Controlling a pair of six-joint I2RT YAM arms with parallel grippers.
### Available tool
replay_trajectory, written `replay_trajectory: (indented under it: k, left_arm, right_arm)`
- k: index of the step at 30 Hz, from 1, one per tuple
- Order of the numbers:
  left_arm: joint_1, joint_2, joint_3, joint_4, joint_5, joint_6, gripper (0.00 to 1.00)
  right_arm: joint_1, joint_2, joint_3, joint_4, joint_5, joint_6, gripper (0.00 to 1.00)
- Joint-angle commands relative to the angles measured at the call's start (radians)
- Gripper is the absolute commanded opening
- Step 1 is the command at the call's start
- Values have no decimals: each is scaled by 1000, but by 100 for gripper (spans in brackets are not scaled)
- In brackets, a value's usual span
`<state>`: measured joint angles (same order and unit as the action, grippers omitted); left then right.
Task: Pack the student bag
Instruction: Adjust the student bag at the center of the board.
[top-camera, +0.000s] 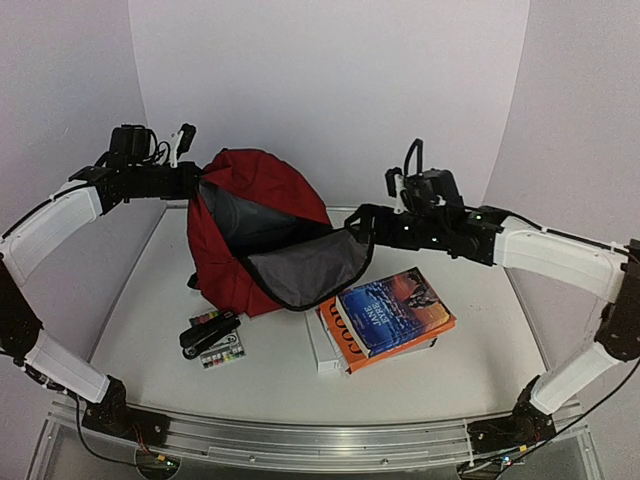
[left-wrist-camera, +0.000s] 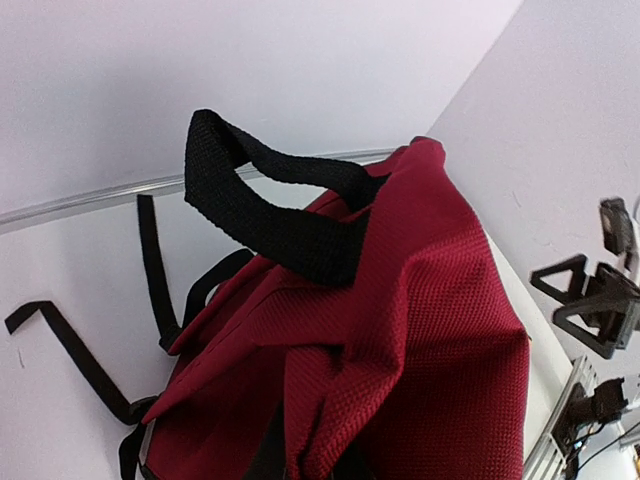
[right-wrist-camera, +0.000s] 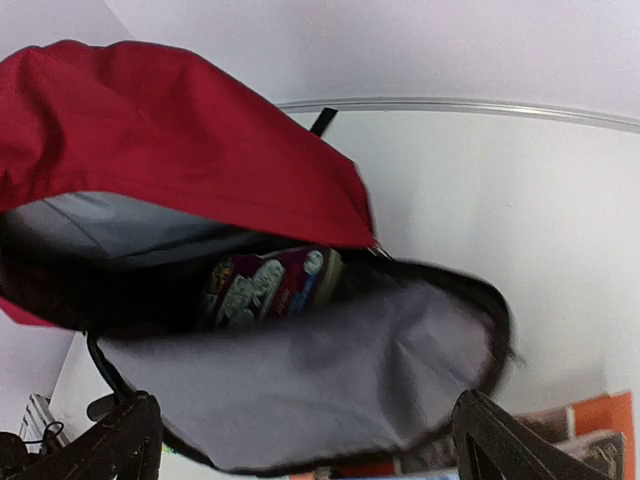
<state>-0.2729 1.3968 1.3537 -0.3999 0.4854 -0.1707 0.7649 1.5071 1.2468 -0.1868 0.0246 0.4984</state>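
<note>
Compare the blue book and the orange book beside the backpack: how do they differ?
The blue book lies on top with its whole cover showing, while the orange book lies under it, with only its left strip visible. The blue book's cover bears a picture, whereas the orange book shows large dark letters. Both lie flat on the table, outside the student bag.

bright, even light, soft shadows — the student bag (right-wrist-camera: 200, 150) blurs slightly in the right wrist view.
</note>
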Motion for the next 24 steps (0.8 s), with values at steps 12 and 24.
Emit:
replay_trajectory:
  k: [12,24]
  left_arm:
    - [57,-19,-89,34,48,-31,0]
    - [58,-35,-105,30,48,-18,0]
  right_arm:
    - [-137,-276,-440,-173,125,210,91]
    - [-180,-227,-488,-171,87,156,87]
